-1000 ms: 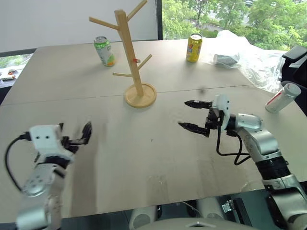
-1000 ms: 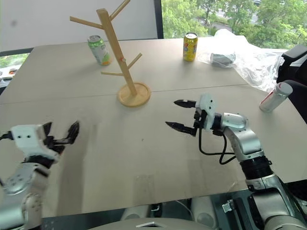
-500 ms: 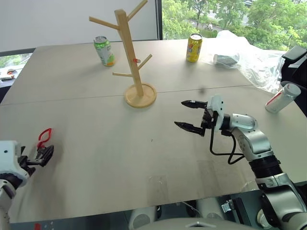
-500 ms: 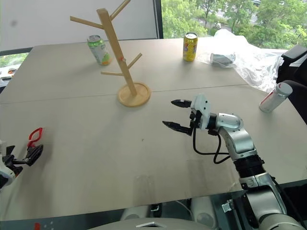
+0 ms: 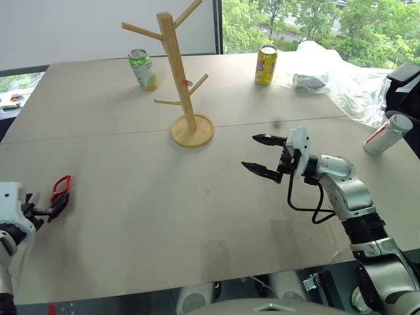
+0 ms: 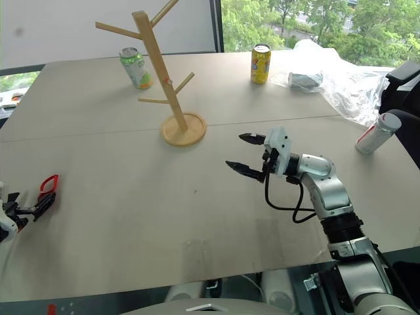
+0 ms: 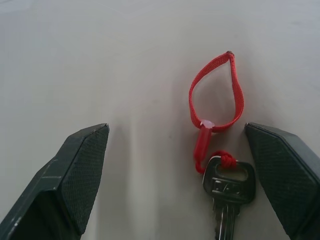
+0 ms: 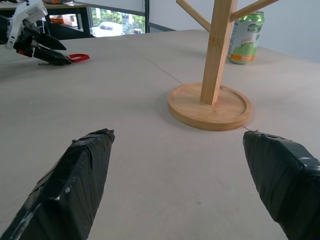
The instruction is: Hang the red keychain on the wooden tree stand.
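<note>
At the far left edge of the left eye view, low in the frame, the left gripper (image 5: 54,209) sits just above the counter (image 5: 197,216) with its fingers (image 7: 75,175) spread wide and nothing between them held. The red keychain (image 5: 61,186) lies flat on the counter directly ahead of that gripper; in the left wrist view its red loop and its dark key (image 7: 227,192) rest in the gap between the spread fingers, nearer one finger than the other, touching neither. Further right, in the upper centre of the frame, the wooden tree stand (image 5: 178,79) stands upright on its round base, well apart from the keychain, with bare slanted pegs and a small red speck on the pole. A green can (image 5: 142,69) stands just behind and left of the stand. A yellow can (image 5: 266,65) stands upper right of centre, with crumpled clear plastic (image 5: 335,72) spread beyond it toward the upper right corner. At right of centre, the right gripper (image 5: 262,156) hovers above the counter, pointing toward the frame's left, fingers (image 8: 75,185) spread and empty. A silver can (image 5: 387,133) lies tilted at the right edge.
</note>
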Tool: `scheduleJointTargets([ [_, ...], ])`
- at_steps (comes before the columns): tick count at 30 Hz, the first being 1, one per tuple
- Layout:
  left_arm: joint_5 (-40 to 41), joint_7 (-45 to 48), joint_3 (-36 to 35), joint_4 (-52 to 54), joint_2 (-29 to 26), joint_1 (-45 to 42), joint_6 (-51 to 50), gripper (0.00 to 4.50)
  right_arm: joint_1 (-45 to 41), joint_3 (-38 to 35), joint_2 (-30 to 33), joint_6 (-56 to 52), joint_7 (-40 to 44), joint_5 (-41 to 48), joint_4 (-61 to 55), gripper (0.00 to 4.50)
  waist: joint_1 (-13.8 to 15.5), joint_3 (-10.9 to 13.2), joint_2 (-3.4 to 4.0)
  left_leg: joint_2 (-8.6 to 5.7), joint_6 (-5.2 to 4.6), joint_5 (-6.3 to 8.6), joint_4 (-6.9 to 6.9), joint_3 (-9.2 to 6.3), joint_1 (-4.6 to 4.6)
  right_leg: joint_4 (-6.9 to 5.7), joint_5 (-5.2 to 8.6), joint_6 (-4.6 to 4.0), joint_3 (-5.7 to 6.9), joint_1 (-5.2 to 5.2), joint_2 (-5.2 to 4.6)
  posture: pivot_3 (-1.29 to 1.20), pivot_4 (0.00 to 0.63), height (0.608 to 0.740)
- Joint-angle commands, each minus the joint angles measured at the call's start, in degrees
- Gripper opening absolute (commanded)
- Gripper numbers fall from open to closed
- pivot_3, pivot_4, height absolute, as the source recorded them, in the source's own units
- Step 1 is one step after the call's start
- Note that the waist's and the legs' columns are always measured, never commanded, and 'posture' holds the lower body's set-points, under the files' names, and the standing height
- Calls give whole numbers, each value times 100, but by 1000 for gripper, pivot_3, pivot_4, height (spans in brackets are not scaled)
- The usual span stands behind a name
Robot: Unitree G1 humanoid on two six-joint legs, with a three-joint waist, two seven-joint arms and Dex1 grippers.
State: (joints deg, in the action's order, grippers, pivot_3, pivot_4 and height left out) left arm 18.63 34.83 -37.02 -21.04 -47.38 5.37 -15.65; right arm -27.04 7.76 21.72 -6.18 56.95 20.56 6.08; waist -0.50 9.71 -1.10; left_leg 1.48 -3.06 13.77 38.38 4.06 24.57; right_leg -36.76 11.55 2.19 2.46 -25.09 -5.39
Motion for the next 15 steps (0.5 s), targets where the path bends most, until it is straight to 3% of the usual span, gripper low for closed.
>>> scheduleJointTargets([
  [1, -99, 92, 274, -27, 13, -31, -17, 4500, 18, -192, 52, 6, -40, 67, -251, 4443, 16, -2, 6, -2, 1, 0, 0, 0, 0, 0, 0, 0, 2, 1, -5, 0, 150, 740],
  [4, -91, 109, 289, 14, 30, 21, -128, 4500, 30, -207, 71, -17, -62, 78, -275, 4443, 25, -2, 8, -9, 1, 1, 0, 0, 0, -1, 0, 0, 4, 1, -18, 0, 150, 740],
  [7, -30, 88, 253, 167, 75, 123, -283, 3714, 30, -230, 84, -36, -91, 83, -269, 4500, 23, -3, 11, -12, 1, 1, 0, 0, 0, -1, 0, 1, 4, 1, -21, 0, 150, 740],
  [15, 161, 97, 98, 560, 104, 347, -661, 91, -26, -267, 29, -110, -122, 109, -238, 4500, -33, -3, 12, -10, -22, -13, -3, 0, -2, -3, 0, 1, 3, 3, -15, 0, 150, 740],
])
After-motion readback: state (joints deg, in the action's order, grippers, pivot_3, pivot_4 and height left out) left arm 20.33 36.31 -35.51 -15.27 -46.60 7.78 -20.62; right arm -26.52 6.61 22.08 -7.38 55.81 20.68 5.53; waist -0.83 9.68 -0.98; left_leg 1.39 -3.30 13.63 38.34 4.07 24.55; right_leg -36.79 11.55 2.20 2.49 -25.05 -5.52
